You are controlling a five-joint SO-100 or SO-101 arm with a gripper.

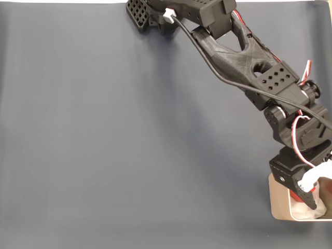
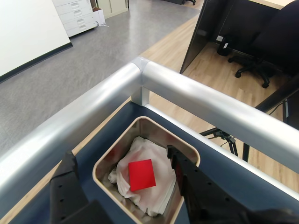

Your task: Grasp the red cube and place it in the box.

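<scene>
the black arm [image 1: 244, 52] is reaching across the blue-grey table [image 1: 104, 129] to the box [image 1: 277, 205] at the bottom right. the gripper [image 1: 306, 199] is hanging over it, hiding most of the red cube [image 1: 295, 196].

arm [image 1: 244, 52]: black printed plastic | perforated panels | black cable, white plug | red-white wires

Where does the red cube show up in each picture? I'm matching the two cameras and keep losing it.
Fixed view: the red cube is at the lower right, a sliver of red peeking from under the gripper, inside the box.
Wrist view: the cube lies low in the centre on the white padding, between the open gripper's fingers.
Shared landmark: the box with its white lining.
</scene>
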